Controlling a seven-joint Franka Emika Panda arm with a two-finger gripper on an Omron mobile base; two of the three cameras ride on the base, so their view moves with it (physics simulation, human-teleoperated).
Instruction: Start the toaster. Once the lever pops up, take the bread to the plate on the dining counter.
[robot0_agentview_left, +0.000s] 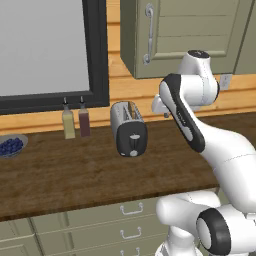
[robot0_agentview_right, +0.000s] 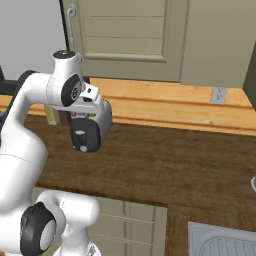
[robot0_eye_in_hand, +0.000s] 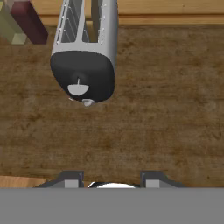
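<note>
The silver toaster (robot0_agentview_left: 129, 129) stands on the wall counter (robot0_agentview_left: 65, 175), its black end panel facing forward. In the hand view the toaster (robot0_eye_in_hand: 85, 48) sits at the upper left, with its lever (robot0_eye_in_hand: 78, 89) and knob (robot0_eye_in_hand: 88, 102) on the dark end. My gripper (robot0_eye_in_hand: 113, 177) hovers above the counter in front and to the right of that end, open, with nothing between the fingertips (robot0_eye_in_hand: 72, 177). A tan strip (robot0_eye_in_hand: 91, 31) shows in one slot; I cannot tell if it is the bread. The plate and the dining counter are out of view.
Two bottles, one pale (robot0_agentview_left: 69, 124) and one dark red (robot0_agentview_left: 84, 121), stand left of the toaster. A bowl of blueberries (robot0_agentview_left: 10, 146) sits at the far left. Green wall cabinets (robot0_agentview_left: 190, 35) hang overhead. A sink (robot0_agentview_right: 225, 245) lies at the counter's right.
</note>
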